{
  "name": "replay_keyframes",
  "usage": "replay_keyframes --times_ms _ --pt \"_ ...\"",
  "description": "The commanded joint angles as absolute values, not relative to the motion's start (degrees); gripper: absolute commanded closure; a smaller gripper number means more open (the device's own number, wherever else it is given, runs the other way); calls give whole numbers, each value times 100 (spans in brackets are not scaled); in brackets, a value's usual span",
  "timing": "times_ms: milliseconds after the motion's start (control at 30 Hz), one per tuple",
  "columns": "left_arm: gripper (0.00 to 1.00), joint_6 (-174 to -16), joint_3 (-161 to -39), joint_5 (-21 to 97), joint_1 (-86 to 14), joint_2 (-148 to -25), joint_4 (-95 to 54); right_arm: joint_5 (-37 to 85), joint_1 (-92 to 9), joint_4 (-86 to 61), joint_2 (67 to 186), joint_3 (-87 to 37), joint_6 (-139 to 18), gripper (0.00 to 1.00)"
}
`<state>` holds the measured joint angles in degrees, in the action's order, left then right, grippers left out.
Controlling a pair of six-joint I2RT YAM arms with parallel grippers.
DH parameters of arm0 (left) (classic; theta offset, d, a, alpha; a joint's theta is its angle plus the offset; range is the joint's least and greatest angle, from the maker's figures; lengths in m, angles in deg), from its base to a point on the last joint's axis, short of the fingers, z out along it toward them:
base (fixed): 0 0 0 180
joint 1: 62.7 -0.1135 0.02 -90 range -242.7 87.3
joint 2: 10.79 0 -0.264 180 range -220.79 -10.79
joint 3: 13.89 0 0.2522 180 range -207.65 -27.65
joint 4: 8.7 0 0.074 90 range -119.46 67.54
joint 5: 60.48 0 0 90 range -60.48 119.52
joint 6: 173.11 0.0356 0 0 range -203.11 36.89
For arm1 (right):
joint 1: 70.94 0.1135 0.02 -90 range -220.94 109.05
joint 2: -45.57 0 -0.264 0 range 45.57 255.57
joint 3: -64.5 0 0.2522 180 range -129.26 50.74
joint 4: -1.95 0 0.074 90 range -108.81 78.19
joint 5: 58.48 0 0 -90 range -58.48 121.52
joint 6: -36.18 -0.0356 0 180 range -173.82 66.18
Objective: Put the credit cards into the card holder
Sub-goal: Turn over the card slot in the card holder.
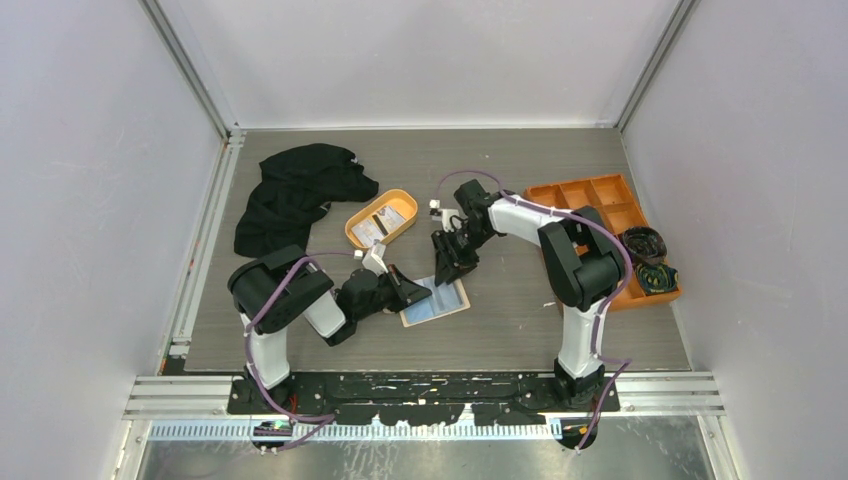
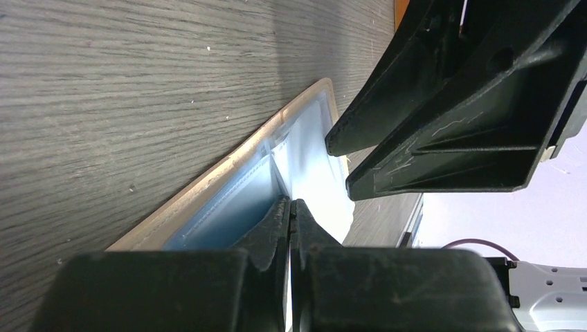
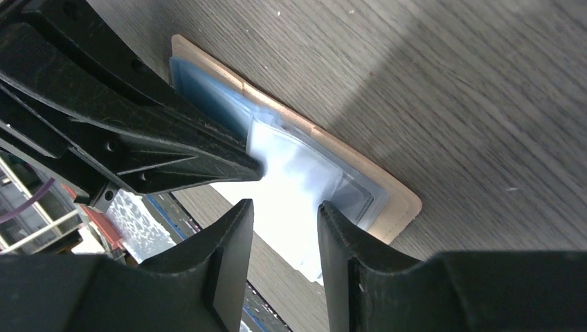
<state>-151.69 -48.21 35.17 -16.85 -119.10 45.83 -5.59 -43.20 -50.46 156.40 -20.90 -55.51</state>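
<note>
The card holder [image 1: 447,301] lies open on the table, pale blue pockets up, with a beige rim [image 3: 396,205] [image 2: 208,185]. My left gripper [image 1: 411,290] [image 2: 292,203] is shut at the holder's left side, with a thin white sliver between its fingers. This looks like the holder's own pale plastic pocket. My right gripper [image 1: 448,266] [image 3: 285,207] is open and empty just above the holder's far side, astride the plastic pocket. Credit cards [image 1: 386,222] lie in the orange oval tray [image 1: 352,233].
An orange compartmented box [image 1: 598,205] stands at the right with dark coiled items [image 1: 652,262] inside it. A black cloth [image 1: 295,195] lies at the back left. The two grippers' fingers [image 2: 450,124] [image 3: 173,149] are close together over the holder.
</note>
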Motion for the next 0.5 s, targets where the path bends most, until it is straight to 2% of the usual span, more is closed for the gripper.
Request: replay_keyframes --times_ms 0,333,467 --pt "100 -15107 -4855 3664 -1691 -11962 4719 -739 -4313 -4990 15901 -2286 -5612 55" --pt "86 -15188 -4858 3668 -1691 -11999 4701 -1072 -4311 -5075 15949 -2326 -5683 58" --pt "81 -15184 -4807 3649 -1691 -11950 4738 -1159 -4310 -5113 15955 -2352 -5697 65"
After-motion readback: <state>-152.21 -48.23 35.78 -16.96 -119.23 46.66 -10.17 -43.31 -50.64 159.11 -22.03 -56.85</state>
